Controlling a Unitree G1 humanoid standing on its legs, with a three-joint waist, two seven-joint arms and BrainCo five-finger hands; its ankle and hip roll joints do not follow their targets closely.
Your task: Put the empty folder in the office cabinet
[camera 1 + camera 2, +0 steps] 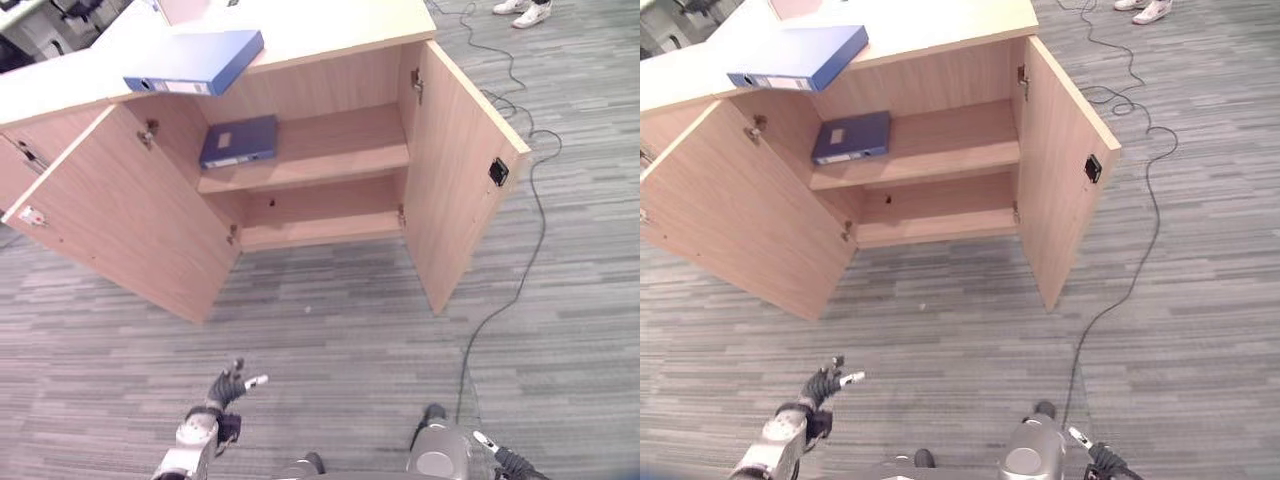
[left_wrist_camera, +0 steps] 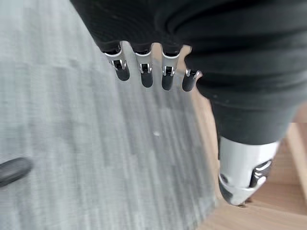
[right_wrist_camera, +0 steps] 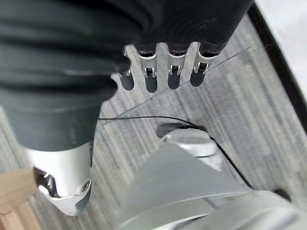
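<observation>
The wooden office cabinet (image 1: 450, 170) stands with both doors open. One blue folder (image 1: 238, 141) lies flat at the left end of its upper shelf (image 1: 340, 150); a second blue folder (image 1: 196, 62) overhangs the front edge of the cabinet top (image 1: 330, 25). The left hand (image 1: 228, 388) hangs over grey carpet (image 1: 350, 340), fingers relaxed and empty; the right hand (image 3: 158, 72) is likewise loose, holding nothing.

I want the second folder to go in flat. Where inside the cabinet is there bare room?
The upper wooden shelf is bare from the dark blue folder at its left end to the right wall. The lower shelf is bare. The light blue folder lies on the cabinet top.
</observation>
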